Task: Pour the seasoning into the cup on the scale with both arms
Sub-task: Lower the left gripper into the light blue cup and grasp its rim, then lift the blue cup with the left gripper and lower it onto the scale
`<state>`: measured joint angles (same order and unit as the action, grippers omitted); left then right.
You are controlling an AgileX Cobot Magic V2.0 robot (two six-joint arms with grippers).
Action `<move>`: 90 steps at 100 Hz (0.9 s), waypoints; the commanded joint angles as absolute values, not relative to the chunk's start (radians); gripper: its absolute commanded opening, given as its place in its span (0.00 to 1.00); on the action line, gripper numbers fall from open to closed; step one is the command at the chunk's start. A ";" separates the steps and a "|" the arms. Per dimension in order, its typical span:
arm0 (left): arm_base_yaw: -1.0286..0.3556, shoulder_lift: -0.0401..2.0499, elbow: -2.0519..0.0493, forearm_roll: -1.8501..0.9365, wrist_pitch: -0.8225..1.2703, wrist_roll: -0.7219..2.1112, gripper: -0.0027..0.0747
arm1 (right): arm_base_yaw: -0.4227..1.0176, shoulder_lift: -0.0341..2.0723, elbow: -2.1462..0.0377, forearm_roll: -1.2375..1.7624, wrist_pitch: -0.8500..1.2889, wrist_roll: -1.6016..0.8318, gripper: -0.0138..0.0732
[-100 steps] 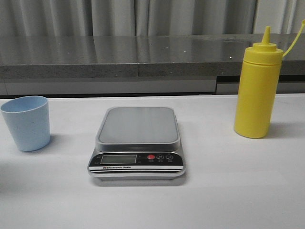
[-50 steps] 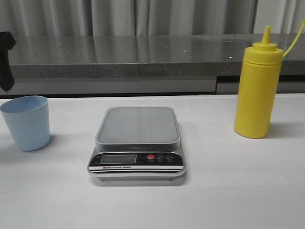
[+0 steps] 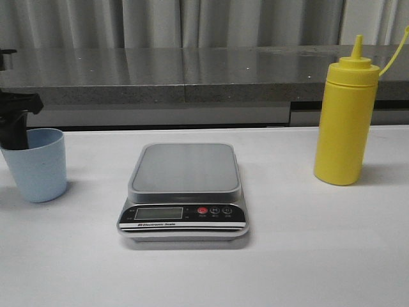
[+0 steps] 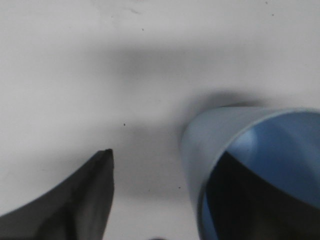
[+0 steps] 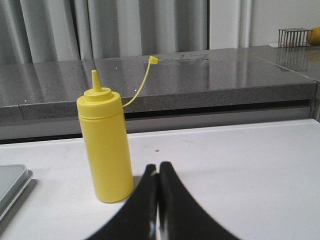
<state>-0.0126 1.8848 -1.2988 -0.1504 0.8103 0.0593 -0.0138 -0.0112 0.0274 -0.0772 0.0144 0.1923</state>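
Observation:
The pale blue cup stands on the white table at the far left, off the scale. My left gripper is down at the cup's rim and open. In the left wrist view the left gripper straddles the cup wall: one finger is outside, and a dark shape inside the cup looks like the other. The silver scale sits bare in the middle. The yellow seasoning bottle stands upright at the right. My right gripper is shut and empty, well back from the seasoning bottle and off to its right.
A grey stone counter with curtains behind it runs along the table's back edge. A wire rack sits on that counter far off to one side. The bottle's cap strap sticks out sideways.
My left gripper has come into the front view from the left and dropped to the cup's rim. Cup, scale and bottle have stayed put.

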 commanded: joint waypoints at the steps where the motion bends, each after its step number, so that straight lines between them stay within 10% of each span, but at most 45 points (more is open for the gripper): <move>1: -0.015 1.842 -1.331 -0.166 0.796 0.061 0.39 | -0.012 -0.032 0.010 -0.091 -0.058 0.191 0.08; 23: -0.015 1.842 -1.344 -0.176 0.794 0.061 0.01 | -0.012 -0.032 0.010 -0.091 -0.058 0.191 0.08; 90: -0.246 1.802 -1.679 -0.185 0.870 0.129 0.01 | -0.012 -0.032 0.010 -0.091 -0.058 0.191 0.08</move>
